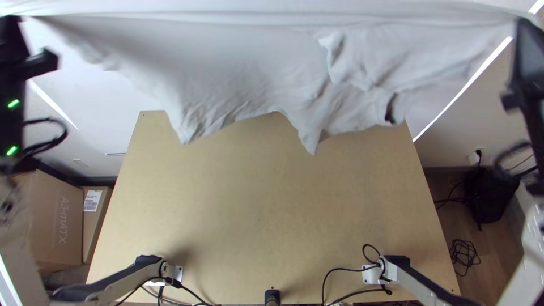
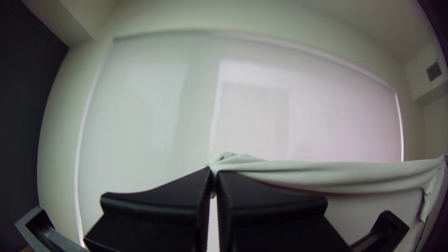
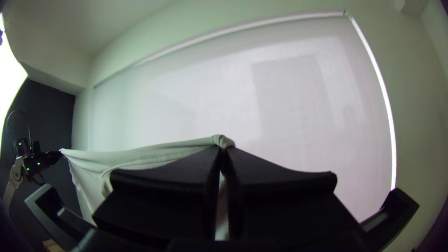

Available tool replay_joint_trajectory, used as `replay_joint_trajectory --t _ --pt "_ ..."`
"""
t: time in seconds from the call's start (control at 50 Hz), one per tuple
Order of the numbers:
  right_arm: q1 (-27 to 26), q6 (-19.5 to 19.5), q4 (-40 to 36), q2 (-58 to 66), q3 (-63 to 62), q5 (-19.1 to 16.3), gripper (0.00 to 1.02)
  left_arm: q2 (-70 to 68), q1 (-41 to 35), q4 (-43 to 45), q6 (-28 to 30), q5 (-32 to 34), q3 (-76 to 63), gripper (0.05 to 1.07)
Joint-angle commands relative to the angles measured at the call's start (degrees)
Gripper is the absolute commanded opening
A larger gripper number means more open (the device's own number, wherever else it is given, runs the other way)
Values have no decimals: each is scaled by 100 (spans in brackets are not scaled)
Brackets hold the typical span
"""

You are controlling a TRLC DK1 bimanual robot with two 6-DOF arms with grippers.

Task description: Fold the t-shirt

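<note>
In the top view a white t-shirt (image 1: 243, 62) hangs stretched in the air between both grippers, its upper edge taut and its lower part crumpled over the table's far end. My left gripper (image 1: 14, 22) is at the upper left and my right gripper (image 1: 524, 25) at the upper right. In the left wrist view the left gripper (image 2: 213, 175) is shut on a bunched bit of the shirt (image 2: 336, 175). The right gripper (image 3: 224, 151) pinches another bunched part of the shirt (image 3: 140, 156) in the right wrist view, its fingers shut.
Below the shirt lies the light wooden table (image 1: 266, 204). Cables (image 1: 345, 283) run along its near edge between the arm bases. Cardboard boxes (image 1: 48, 215) stand on the floor at the left, and a black bag-like object (image 1: 484, 195) is at the right.
</note>
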Motion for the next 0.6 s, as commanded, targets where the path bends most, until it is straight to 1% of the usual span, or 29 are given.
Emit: replay_joint_trajectory --t 0.0,0.16,0.3,0.36,0.48,0.58 --pt "-1 190 188 -863 -421 294 2 -884 176 143 -321 -358 -62 8" --pt "-10 471 47 -1548 -782 276 2 -1789 176 -104 -470 -349 -669 8" --pt "-10 656 -155 -1680 -1098 259 2 -2483 176 -174 -497 -279 -1864 8" --pt "-10 647 -155 -1777 -1529 250 2 -2773 149 -174 -506 -270 -2523 8" --pt "-1 664 -155 -1944 -2786 241 2 -3371 62 -253 -497 -182 -4123 8" --pt "227 708 21 -2146 -4139 241 2 -3863 35 -148 -435 -15 -5608 8"
